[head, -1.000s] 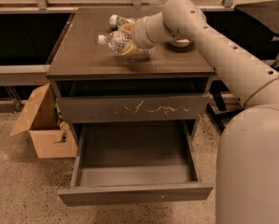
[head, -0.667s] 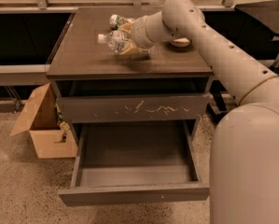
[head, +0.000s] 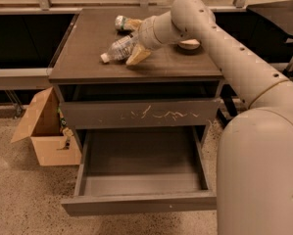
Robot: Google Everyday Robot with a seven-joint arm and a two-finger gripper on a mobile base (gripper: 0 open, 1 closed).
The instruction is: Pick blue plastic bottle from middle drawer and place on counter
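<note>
1. The robot's pale body (head: pixel 261 175) fills the lower right, cut off by the frame. Its arm (head: pixel 224 48) climbs from there and stretches left across the bench's right edge, bending down near the back edge.
2. The bench (head: pixel 87 43) has its back-right corner hidden behind that arm.
3. The middle drawer (head: pixel 141 158) stands pulled out below the bench's front edge.
4. A scratched drawer front (head: pixel 138 114) sits just under the front edge.
5. A cardboard box (head: pixel 43 131) stands on the floor by the bench's left edge, flaps open.
6. The hand (head: pixel 132 43) is over the middle of the bench, tipped toward the front-left corner. It has let go of the bottle.
7. The blue plastic bottle (head: pixel 120 47) slants on the bench against the hand, its white cap lowest and pointing at the front-left corner. A second ago it was higher and nearer level.
8. A small shiny object (head: pixel 120 22) near the back edge hasn't shifted and is hard to make out.
9. A pale round thing (head: pixel 190 44) near the right edge is mostly hidden by the arm.
</note>
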